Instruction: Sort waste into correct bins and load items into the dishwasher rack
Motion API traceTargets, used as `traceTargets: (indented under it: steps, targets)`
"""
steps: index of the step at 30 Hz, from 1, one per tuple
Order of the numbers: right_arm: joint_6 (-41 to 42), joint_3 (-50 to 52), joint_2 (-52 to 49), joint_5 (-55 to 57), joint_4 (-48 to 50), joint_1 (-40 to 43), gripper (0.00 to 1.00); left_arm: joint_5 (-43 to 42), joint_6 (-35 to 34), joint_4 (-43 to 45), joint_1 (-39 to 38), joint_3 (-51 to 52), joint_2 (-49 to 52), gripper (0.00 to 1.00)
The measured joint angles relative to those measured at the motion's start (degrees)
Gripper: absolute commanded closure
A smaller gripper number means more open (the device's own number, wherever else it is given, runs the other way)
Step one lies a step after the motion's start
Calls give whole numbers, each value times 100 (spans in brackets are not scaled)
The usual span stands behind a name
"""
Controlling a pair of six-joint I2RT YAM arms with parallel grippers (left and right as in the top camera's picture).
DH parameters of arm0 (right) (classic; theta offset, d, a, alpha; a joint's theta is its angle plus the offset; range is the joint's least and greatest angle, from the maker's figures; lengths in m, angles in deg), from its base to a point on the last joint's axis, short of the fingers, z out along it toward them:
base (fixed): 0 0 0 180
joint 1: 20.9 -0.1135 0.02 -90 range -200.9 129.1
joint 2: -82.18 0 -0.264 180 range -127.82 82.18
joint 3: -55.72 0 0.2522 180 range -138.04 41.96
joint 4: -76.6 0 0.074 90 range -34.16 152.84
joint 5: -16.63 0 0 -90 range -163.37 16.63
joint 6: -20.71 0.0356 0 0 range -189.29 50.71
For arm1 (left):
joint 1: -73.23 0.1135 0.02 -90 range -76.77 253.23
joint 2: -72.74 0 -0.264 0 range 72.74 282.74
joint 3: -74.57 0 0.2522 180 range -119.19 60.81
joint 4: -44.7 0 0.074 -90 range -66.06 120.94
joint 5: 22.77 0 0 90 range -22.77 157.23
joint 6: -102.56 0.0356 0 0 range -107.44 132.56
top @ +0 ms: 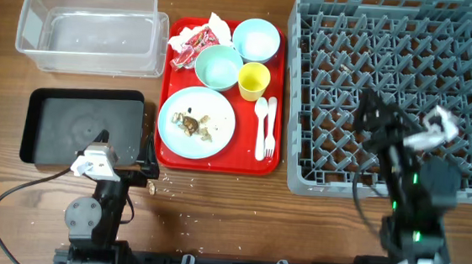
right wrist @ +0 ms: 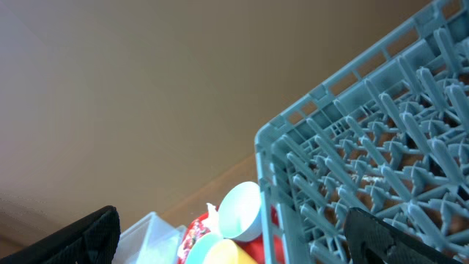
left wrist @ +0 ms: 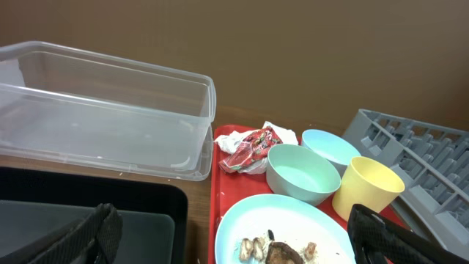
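A red serving tray (top: 247,156) holds a light blue plate (top: 214,105) with brown food scraps (top: 192,123), a pale green bowl (top: 219,67), a light blue bowl (top: 256,39), a yellow cup (top: 253,81), a white spoon (top: 260,124) and fork (top: 270,125), and a crumpled napkin with a red-and-white wrapper (top: 196,38). The clear tub (top: 92,28) and the black tray (top: 80,128) lie left of it. The grey rack (top: 295,94) stands at the right. My left gripper (top: 146,169) is open and empty, well above the table by the black tray's right corner, facing the plate (left wrist: 293,220). My right gripper (top: 371,113) is open and empty above the rack's middle.
A small brown scrap (top: 152,189) and crumbs lie on the wooden table in front of the red tray. The left arm's cable trails off to the left along the table's front. The rack (right wrist: 366,147) fills the right wrist view's right side.
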Motion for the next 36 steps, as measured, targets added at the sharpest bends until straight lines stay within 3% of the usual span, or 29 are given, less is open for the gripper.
traceTargets:
  steps: [6, 10, 13, 16, 21, 25, 28, 31, 33, 36]
  targets:
    - [177, -483, -2583, 1058, 903, 4, 0, 0, 0, 0, 0, -2, -7, 0]
    - [750, -481, -3250, 1740, 1106, 9, 0, 0, 0, 0, 0, -2, -7, 0]
    - [321, -483, -3071, 1779, 1572, 9, 0, -4, 0, 0, 0, -2, -7, 0]
    - [-400, -483, -2393, 1777, 1447, 9, 0, -131, -195, 11, 0, -2, -7, 0]
    - [-1060, -542, -608, 1106, -173, 13, 0, -505, -1545, 72, 0, 0, -7, 0]
    - [-1261, -557, 361, 1327, -1473, 13, 1, -1366, -1801, 474, 0, 15, -2, 0]
    - [-1298, -557, 470, 2142, -2061, 13, 0, -2083, -1864, 1261, 0, -11, -9, 0]
    - [-1300, -557, 367, 2857, -2144, 13, 0, -2341, -1856, 879, 0, -448, 114, 0]
    - [-1303, -557, 92, 3283, -2085, 20, 0, -2468, -1591, 304, 0, -1342, 708, 0]
    - [-1318, -557, -203, 3482, -1930, 20, 0, -2618, -962, -1541, 9, -3084, 2188, 0]
